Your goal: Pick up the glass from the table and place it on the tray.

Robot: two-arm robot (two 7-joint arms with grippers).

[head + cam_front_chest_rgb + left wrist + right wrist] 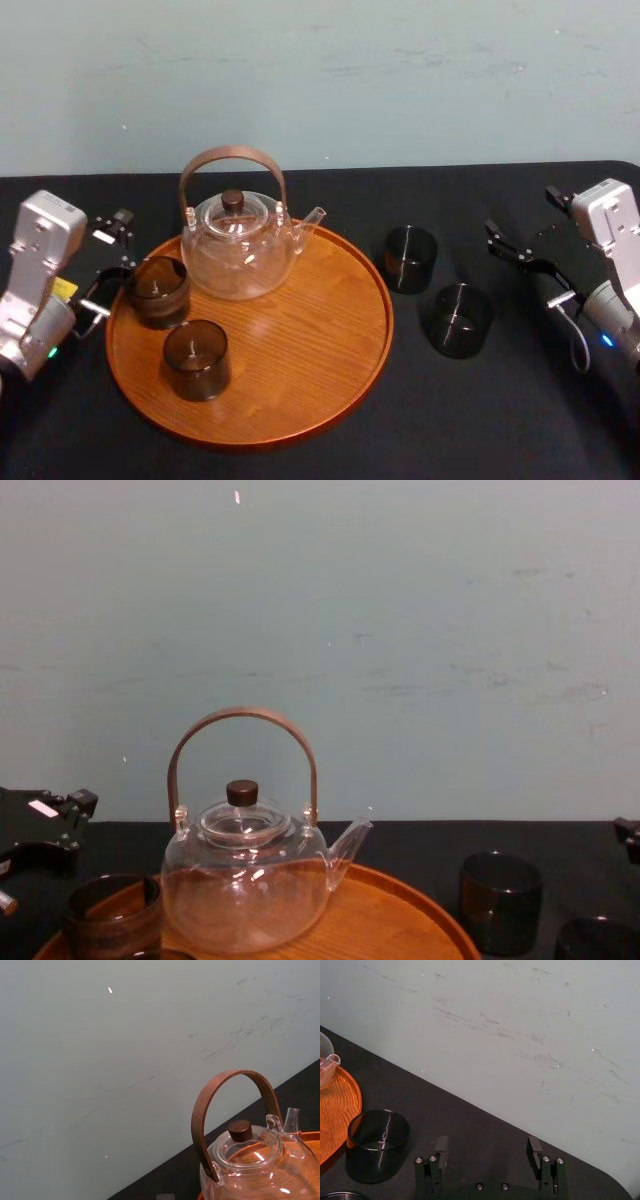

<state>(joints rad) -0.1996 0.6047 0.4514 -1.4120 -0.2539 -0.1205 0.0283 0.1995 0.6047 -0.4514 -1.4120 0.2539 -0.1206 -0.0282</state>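
Black table [520,420] has the round wooden tray [310,340] on it, plus two dark glasses off to its right: far glass [411,259] and near glass [458,320], close together.

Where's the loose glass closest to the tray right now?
In the head view the glass stands on the black table just right of the tray, not touching it, with the other loose glass nearer the robot and farther right.

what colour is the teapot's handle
The handle is reddish brown, clearest in the left wrist view.
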